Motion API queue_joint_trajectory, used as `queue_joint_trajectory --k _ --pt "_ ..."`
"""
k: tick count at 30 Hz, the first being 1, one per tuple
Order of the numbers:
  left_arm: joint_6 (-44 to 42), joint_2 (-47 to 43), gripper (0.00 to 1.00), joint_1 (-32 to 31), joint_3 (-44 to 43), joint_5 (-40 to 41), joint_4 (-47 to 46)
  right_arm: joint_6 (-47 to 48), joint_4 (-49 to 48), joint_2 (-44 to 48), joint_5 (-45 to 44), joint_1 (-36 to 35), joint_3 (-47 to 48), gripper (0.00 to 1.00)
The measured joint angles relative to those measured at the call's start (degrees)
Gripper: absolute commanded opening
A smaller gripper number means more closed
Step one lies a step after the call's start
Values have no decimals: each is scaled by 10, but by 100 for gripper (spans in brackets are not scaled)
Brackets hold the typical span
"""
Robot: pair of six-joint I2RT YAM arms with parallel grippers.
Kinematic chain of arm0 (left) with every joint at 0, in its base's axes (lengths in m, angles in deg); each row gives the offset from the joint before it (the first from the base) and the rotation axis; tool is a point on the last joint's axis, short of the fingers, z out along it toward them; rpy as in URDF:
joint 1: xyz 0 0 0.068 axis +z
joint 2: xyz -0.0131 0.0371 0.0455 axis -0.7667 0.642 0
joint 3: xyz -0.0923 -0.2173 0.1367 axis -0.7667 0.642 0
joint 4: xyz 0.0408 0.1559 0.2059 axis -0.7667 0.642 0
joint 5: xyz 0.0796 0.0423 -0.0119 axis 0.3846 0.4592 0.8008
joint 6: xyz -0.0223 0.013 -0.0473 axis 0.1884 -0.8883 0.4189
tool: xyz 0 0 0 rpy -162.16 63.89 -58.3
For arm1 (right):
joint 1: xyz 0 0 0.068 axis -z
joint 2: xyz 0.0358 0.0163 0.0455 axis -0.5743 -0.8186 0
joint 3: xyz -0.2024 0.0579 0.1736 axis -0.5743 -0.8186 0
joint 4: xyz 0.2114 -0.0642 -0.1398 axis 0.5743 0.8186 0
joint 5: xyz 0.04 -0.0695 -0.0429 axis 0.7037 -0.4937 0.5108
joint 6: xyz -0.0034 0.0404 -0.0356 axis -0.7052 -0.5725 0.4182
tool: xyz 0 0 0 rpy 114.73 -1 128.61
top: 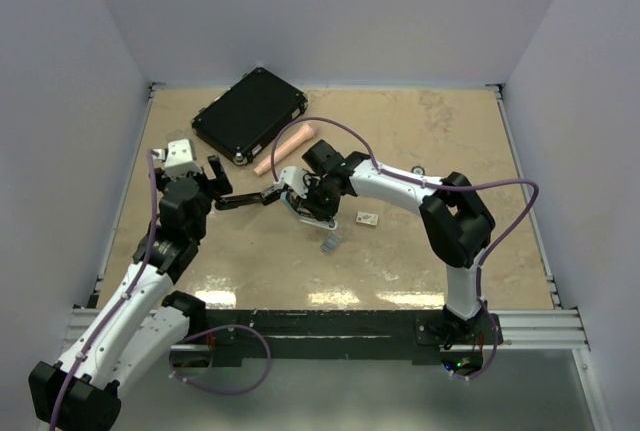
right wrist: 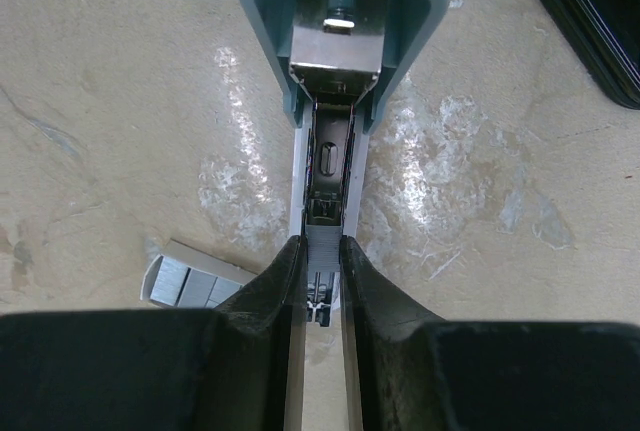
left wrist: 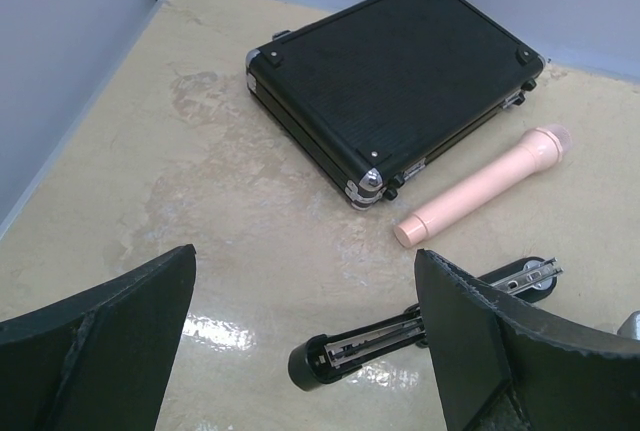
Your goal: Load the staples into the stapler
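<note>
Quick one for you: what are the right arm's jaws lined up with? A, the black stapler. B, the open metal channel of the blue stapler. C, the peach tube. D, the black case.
B: in the right wrist view the jaws, nearly closed with the staples between them, sit at the near end of the open channel of the blue stapler, whose lid is swung up.

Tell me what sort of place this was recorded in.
Probably a lab robot test cell: plain walls box in a beige tabletop, two arms are bolted to a metal rail at its near edge, with loose props like a black case.
</note>
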Motion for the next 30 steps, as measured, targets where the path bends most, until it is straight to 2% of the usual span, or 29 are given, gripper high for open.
queue_joint_trajectory --k 11,30 --pt "0 1 95 0 0 -2 0 -19 -1 0 3 0 0 8" --pt "0 2 95 1 0 -10 0 -123 -22 1 -26 0 -14 7"
